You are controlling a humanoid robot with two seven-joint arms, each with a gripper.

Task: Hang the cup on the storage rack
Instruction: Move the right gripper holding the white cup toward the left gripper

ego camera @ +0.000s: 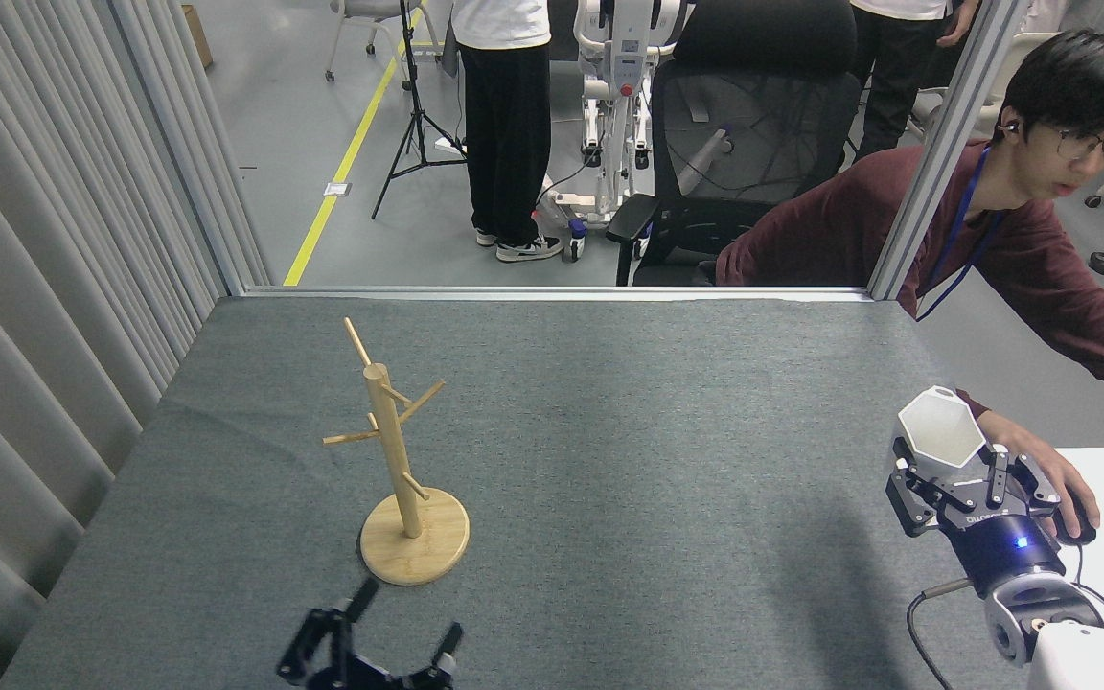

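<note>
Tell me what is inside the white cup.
The cup, held in the right claw, shows only bare white inner walls. Its bottom is hidden by the rim and claw.

We see a white cup (941,436) with plain faces, and a storage rack (402,460) in light bamboo yellow. The tabletop (629,450) is dark grey with a fine speckled texture. Our right gripper (959,484) is black with a small blue light behind it, and our left gripper (389,632) is black too. The person (993,240) wears a dark red sleeve and a blue lanyard. The floor line (346,158) is yellow.
</note>
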